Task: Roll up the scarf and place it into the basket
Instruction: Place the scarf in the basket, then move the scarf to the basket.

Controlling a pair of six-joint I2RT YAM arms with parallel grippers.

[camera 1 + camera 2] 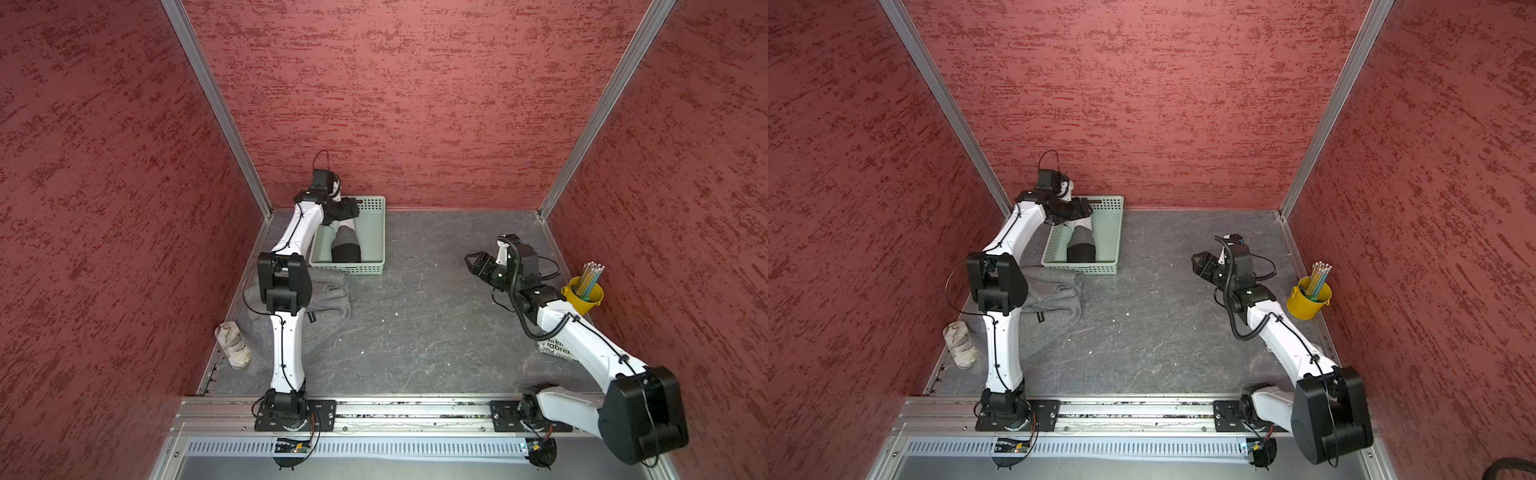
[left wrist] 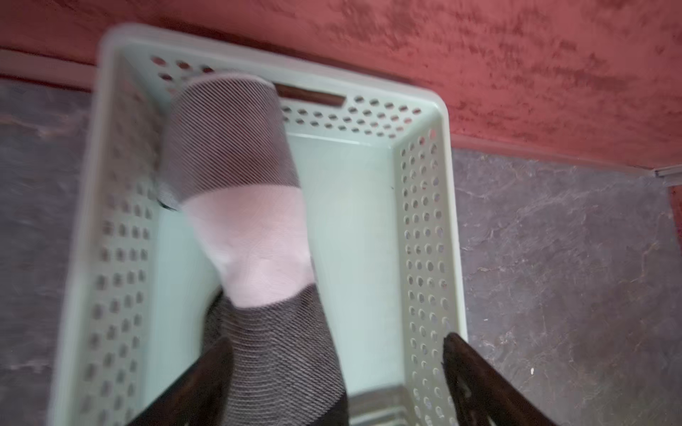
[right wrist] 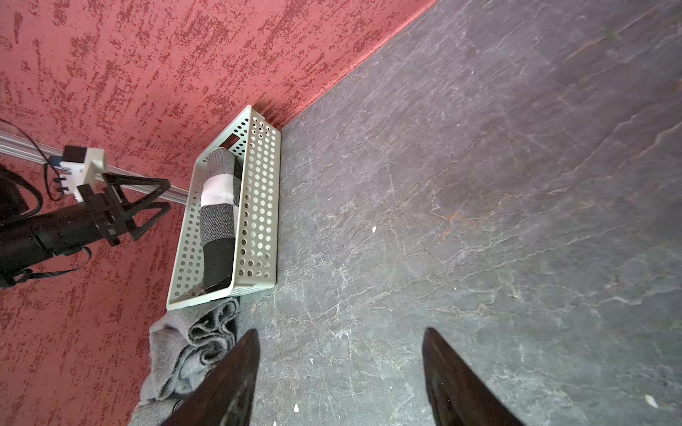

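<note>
The scarf [image 1: 345, 245] is a tight roll banded grey, white and black. It lies lengthwise along the left side of the pale mint-green basket [image 1: 372, 237], seen in both top views [image 1: 1081, 245]. My left gripper [image 1: 347, 214] hovers over the basket's far end, open. In the left wrist view its fingers [image 2: 217, 365] stand wide apart above the scarf [image 2: 240, 221]; one is beside the roll, the other over the basket wall [image 2: 424, 221]. My right gripper [image 1: 471, 264] is open over bare table at mid right, nothing between its fingers [image 3: 243, 369].
A crumpled grey cloth [image 1: 328, 299] lies just in front of the basket, partly under my left arm. A white wrapped bundle [image 1: 232, 345] sits by the left wall. A yellow bucket of pencils [image 1: 584, 297] stands at the right wall. A printed white item [image 1: 555, 349] lies under my right arm.
</note>
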